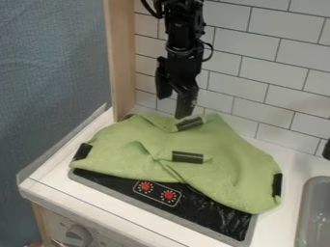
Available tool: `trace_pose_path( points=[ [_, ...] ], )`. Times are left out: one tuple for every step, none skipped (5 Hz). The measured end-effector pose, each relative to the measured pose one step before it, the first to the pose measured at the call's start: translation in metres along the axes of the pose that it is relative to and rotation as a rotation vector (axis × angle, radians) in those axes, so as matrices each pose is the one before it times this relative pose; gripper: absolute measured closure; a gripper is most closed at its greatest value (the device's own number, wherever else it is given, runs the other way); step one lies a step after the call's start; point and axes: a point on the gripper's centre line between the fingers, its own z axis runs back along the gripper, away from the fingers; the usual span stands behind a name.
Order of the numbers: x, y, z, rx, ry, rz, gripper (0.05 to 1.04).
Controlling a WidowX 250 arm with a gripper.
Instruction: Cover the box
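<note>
Black two-finger gripper (173, 108) hangs over the back of the green cloth (226, 149), its fingers parted with nothing between them; the cloth lies bunched across the cooktop (222, 214); a box may be under its folds, though that is only a guess. Nearest, the front hem could creep farther off the cooktop, if a pull from one corner drags the whole cloth; at the middle, the crossed fold could stay gathered and leave part of the box bare, since a single pinch opens only one side; at the back, the lower fingertip could snag the cloth near the rear black patch (189, 124), if it swings sideways too low. Counted near to far: one oven knob (78, 235); one cooktop; two red dials (168, 195) on it; one cloth; four black patches on the cloth; one gripper.
</note>
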Motion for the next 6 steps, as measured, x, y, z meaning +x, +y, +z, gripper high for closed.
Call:
trace_pose_path(
  points=[
    [-0.01536, -0.01015, -0.00646, -0.0068, 0.0318, -0.0267, 0.084],
    [-0.00763, -0.00926, 0.005, 0.0104, 0.0037, -0.0437, 0.084],
    [-0.00141, -0.00785, -0.00485, -0.0013, 0.0119, -0.0359, 0.084],
    [0.00603, -0.00553, -0.00011, -0.0089, -0.0212, -0.0239, 0.084],
    [0.00339, -0.0083, -0.01122, -0.0467, -0.0104, -0.0515, 0.084],
    [0.00474, -0.01112, -0.01167, -0.0267, 0.0162, -0.0465, 0.084]
  ],
)
